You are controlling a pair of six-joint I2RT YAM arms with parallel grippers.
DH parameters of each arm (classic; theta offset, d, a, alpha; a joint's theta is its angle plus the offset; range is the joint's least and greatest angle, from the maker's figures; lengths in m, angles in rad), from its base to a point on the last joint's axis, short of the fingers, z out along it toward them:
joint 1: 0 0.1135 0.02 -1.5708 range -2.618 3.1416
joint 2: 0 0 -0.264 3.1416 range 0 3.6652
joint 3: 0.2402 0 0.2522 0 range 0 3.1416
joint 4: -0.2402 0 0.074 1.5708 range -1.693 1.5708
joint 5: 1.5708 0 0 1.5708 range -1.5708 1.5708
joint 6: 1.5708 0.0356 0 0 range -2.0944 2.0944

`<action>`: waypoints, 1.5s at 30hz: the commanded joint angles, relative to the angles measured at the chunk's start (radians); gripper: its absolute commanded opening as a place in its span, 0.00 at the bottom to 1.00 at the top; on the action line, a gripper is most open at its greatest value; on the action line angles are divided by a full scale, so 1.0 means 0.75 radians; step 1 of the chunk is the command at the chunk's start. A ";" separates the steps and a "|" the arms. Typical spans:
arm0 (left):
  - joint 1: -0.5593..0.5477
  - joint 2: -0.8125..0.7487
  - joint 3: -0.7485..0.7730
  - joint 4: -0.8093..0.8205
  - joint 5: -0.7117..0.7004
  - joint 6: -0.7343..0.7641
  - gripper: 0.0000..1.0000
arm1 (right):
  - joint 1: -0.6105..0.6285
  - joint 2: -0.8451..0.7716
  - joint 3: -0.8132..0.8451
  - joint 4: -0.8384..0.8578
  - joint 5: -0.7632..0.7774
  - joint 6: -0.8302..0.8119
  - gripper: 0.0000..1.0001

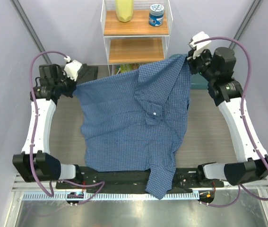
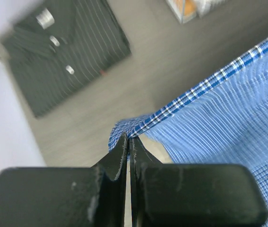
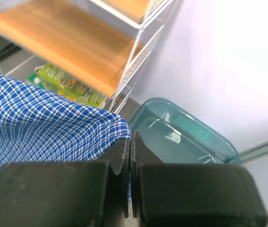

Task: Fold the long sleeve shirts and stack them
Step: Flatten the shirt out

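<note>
The blue checked shirt [image 1: 129, 123] hangs spread between both arms above the table, its lower part trailing over the near edge. My left gripper [image 1: 72, 87] is shut on its left corner; in the left wrist view the cloth [image 2: 219, 109] is pinched at the fingertips of the left gripper [image 2: 129, 139]. My right gripper [image 1: 189, 59] is shut on the shirt's right corner, with checked cloth [image 3: 44, 127] caught between the jaws of the right gripper [image 3: 130, 137]. The dark grey shirt [image 2: 65, 52] lies folded on the table at the far left [image 1: 90, 72].
A wire shelf unit [image 1: 136, 33] with wooden boards stands at the back, holding a yellow object [image 1: 124, 9] and a blue jar [image 1: 156, 15]. A teal plastic tub [image 3: 185, 132] sits by the right wall under my right gripper. Green packets [image 3: 67, 85] lie under the shelf.
</note>
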 commanded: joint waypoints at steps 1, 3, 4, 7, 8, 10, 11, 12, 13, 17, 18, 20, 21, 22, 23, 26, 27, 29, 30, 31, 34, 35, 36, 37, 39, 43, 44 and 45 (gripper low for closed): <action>0.014 -0.138 0.070 0.088 0.026 -0.014 0.00 | -0.034 -0.092 0.074 0.130 0.124 0.084 0.01; 0.014 -0.193 0.127 0.082 0.039 -0.026 0.00 | -0.032 -0.137 0.115 0.124 0.126 0.086 0.01; 0.014 -0.254 0.148 0.078 0.049 -0.026 0.00 | -0.034 -0.180 0.153 0.126 0.134 0.088 0.01; 0.014 -0.395 0.219 0.076 0.051 -0.034 0.00 | -0.032 -0.301 0.199 0.136 0.208 0.070 0.01; 0.012 -0.428 0.234 0.078 0.041 -0.040 0.00 | -0.034 -0.334 0.199 0.145 0.226 0.036 0.01; 0.014 -0.494 0.272 0.076 0.022 -0.057 0.00 | -0.032 -0.436 0.205 0.149 0.238 0.003 0.01; 0.014 -0.547 0.285 0.066 0.016 -0.063 0.00 | -0.032 -0.463 0.211 0.149 0.273 -0.008 0.01; 0.014 -0.574 0.299 0.060 0.012 -0.065 0.00 | -0.034 -0.493 0.221 0.143 0.293 -0.014 0.01; 0.014 -0.600 0.311 0.053 0.010 -0.071 0.00 | -0.034 -0.518 0.246 0.136 0.296 -0.018 0.01; 0.014 -0.758 0.326 0.055 0.000 -0.071 0.00 | -0.034 -0.693 0.276 0.141 0.402 -0.044 0.01; 0.014 -0.819 0.334 0.055 -0.018 -0.071 0.00 | -0.034 -0.718 0.291 0.134 0.400 -0.042 0.01; 0.014 -0.878 0.360 0.059 -0.039 -0.071 0.00 | -0.034 -0.765 0.352 0.081 0.398 -0.034 0.01; 0.014 -0.937 0.373 0.066 -0.063 -0.075 0.00 | -0.042 -0.802 0.399 0.063 0.408 -0.028 0.01; 0.014 -0.960 0.383 0.082 -0.076 -0.073 0.00 | -0.049 -0.817 0.421 0.038 0.412 -0.028 0.01; 0.014 -0.983 0.420 0.088 -0.090 -0.077 0.00 | -0.059 -0.829 0.438 0.032 0.420 -0.034 0.01; 0.014 -0.975 0.550 0.080 -0.149 -0.102 0.00 | -0.100 -0.845 0.489 0.028 0.398 -0.089 0.01; 0.012 -0.957 0.583 0.070 -0.172 -0.108 0.00 | -0.108 -0.823 0.501 0.034 0.392 -0.110 0.01; 0.012 -0.863 0.653 0.023 -0.229 -0.120 0.00 | -0.124 -0.774 0.506 0.081 0.408 -0.157 0.01; 0.014 -0.828 0.669 0.015 -0.235 -0.104 0.00 | -0.122 -0.743 0.522 0.095 0.420 -0.167 0.01; 0.014 -0.773 0.657 0.016 -0.233 -0.096 0.00 | -0.124 -0.654 0.532 0.093 0.423 -0.183 0.01; 0.014 -0.707 0.523 0.017 -0.148 -0.077 0.00 | -0.124 -0.527 0.518 0.041 0.339 -0.182 0.01; 0.014 -0.677 0.478 -0.014 0.043 -0.069 0.00 | -0.122 -0.514 0.487 0.020 0.244 -0.147 0.01; 0.014 -0.666 0.445 -0.124 0.201 -0.032 0.00 | -0.124 -0.514 0.374 0.004 0.208 -0.147 0.01; 0.012 -0.658 0.339 -0.169 0.334 -0.028 0.05 | -0.122 -0.544 0.296 -0.005 0.173 -0.155 0.01; 0.014 -0.666 0.204 -0.243 0.729 -0.018 0.30 | -0.122 -0.593 0.071 -0.001 0.153 -0.175 0.01; -0.084 -0.703 -0.215 0.020 0.898 -0.379 0.50 | -0.122 -0.749 -0.210 0.054 0.202 -0.169 0.01; -0.170 -0.715 -0.356 0.065 0.813 -0.390 0.52 | -0.124 -0.773 -0.247 0.083 0.208 -0.159 0.01; -0.359 -0.723 -0.406 0.153 0.711 -0.394 0.57 | -0.124 -0.798 -0.286 0.106 0.222 -0.149 0.01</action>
